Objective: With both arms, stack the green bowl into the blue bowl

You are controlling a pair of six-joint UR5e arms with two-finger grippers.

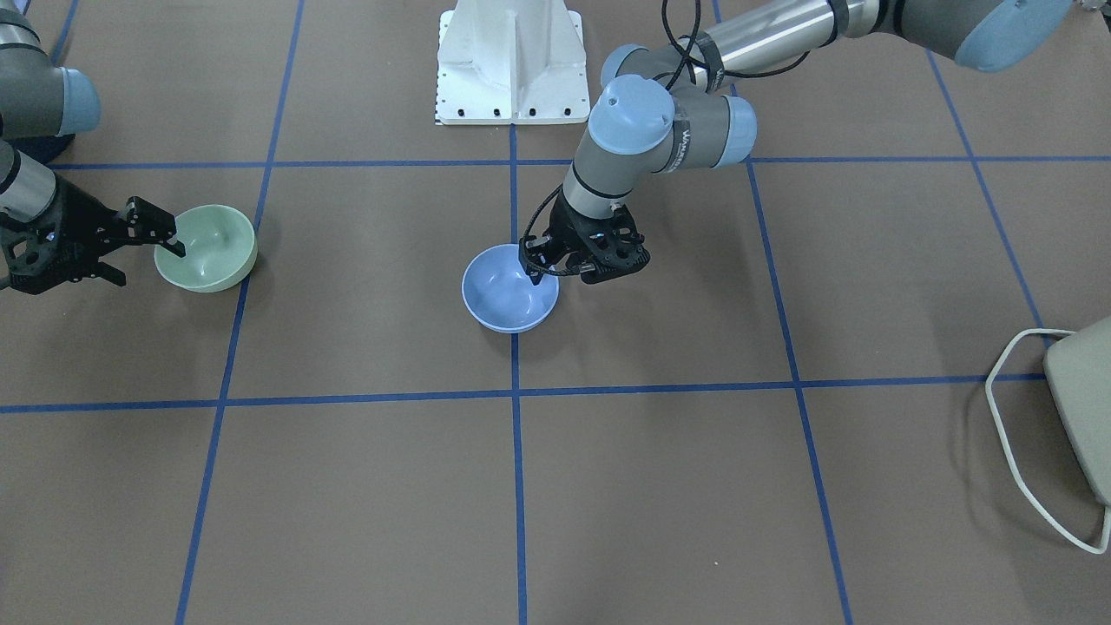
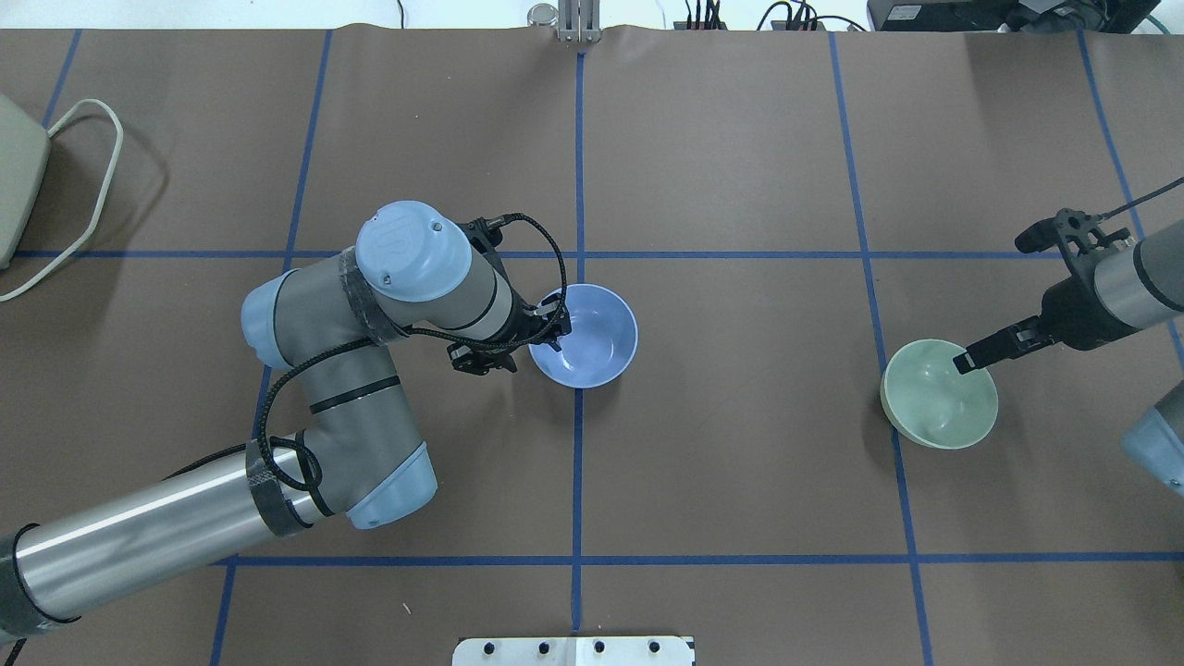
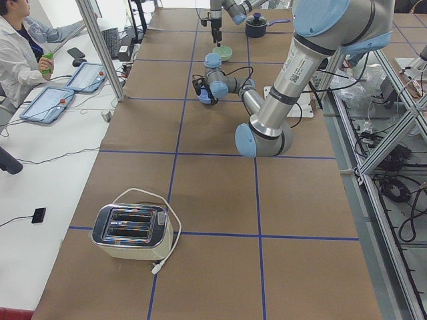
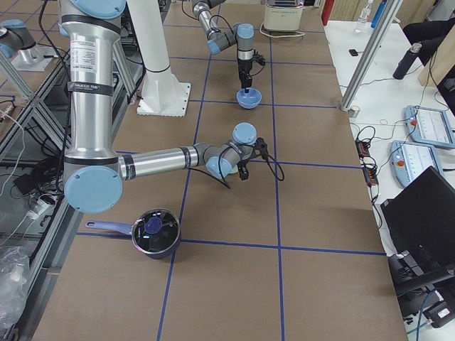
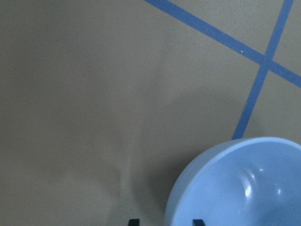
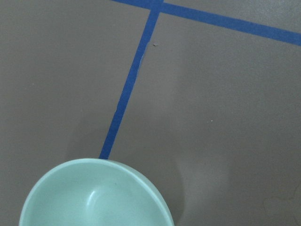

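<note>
Straddling rim of blue bowl (image 1: 508, 299) with left gripper (image 1: 547, 266), fingers spread, one inside, one outside. Holding one finger of right gripper (image 1: 146, 263) inside green bowl (image 1: 208, 252), jaws wide apart. Leaving bowls upright on desk (image 1: 660, 486), well apart, blue at centre.

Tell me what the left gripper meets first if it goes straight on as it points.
Probably the blue bowl: the left gripper points down, open astride its rim, so the inner finger should meet the bowl's inside before the table.
</note>
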